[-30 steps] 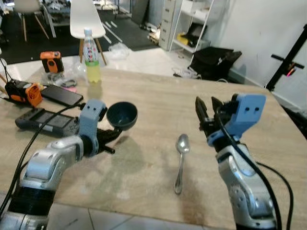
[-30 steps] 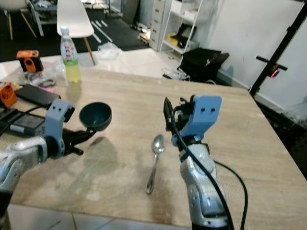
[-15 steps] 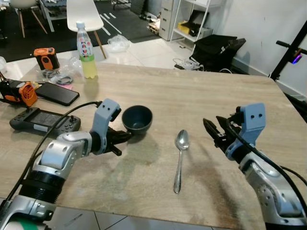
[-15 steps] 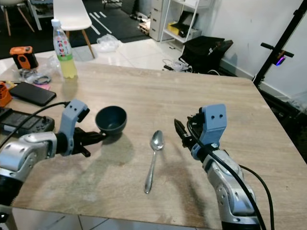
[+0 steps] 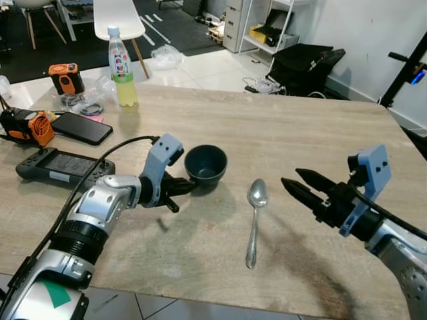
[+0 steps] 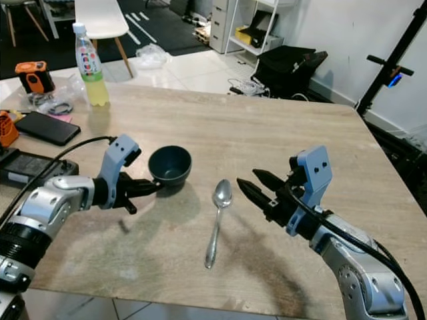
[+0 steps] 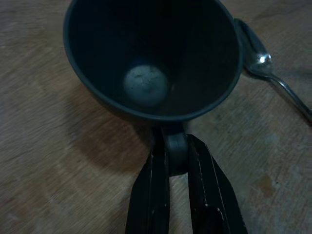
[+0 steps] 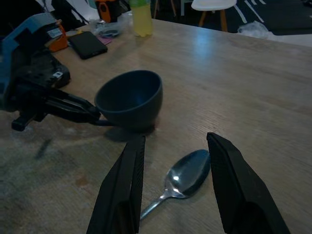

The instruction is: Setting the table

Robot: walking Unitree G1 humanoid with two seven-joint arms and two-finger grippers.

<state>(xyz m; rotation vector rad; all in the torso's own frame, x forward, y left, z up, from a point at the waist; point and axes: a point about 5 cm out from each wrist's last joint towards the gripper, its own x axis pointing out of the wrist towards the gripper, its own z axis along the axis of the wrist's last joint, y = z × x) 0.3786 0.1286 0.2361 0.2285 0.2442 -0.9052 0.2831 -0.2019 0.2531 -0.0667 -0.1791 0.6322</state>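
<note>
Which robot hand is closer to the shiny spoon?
The right. The right gripper hovers open just beside the spoon, fingers pointing toward it. The left gripper is farther off, across the dark cup whose handle it pinches.

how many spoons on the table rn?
1. The spoon lies on the table between the cup held by the left tool and the open right tool.

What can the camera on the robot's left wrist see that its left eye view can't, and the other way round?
Left wrist view: the pale worn patch on the inside bottom of the dark cup, and the handle pinched between the left gripper's fingers.

Left eye view: the open right gripper, a drink bottle, a phone and a game controller.

Both: the cup, the spoon and the wooden table.
</note>
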